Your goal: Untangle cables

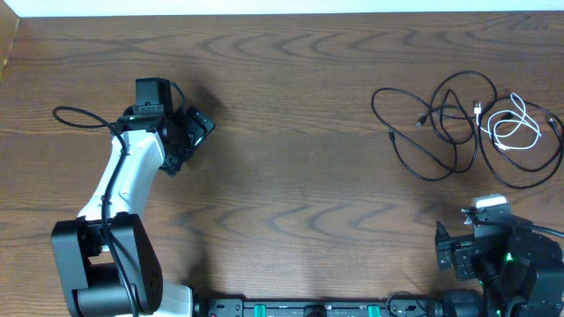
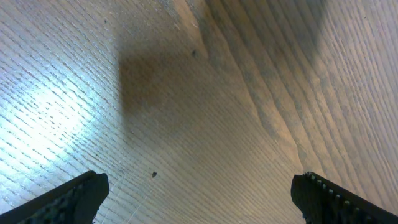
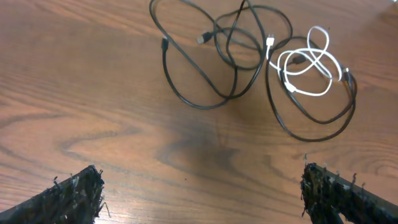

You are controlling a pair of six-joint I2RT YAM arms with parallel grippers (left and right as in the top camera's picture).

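Obs.: The cables lie in one loose tangle at the far right of the table (image 1: 291, 176).
- The long black cables (image 1: 458, 113) loop over and through each other.
- The short white cable (image 1: 514, 130) is coiled on the 3 o'clock side of the heap and overlaps the black loops there.
- The heap runs wider along 9–3 than along 12–6.
- The widest black loop bulges out toward 9 and 6 o'clock.
- Small plug ends sit near the middle.

Right wrist view: black loops (image 3: 205, 107) and white coil (image 3: 305, 92) lie toward 12 o'clock of the right gripper (image 3: 205, 199). Bare wood lies between, and nothing touches. Its jaws are spread wide and hold nothing.

Overhead: the right gripper (image 1: 483, 216) sits near the tangle, at about 6 o'clock of it. The left gripper (image 1: 189, 132) is well apart at 9 o'clock. Its wrist view shows only wood between the spread, empty left gripper (image 2: 199, 199) fingers.

Judgement: the right arm is the nearer one. Reaching straight toward 12 o'clock would meet the lower black loop first. The white coil lies slightly toward 1 o'clock.
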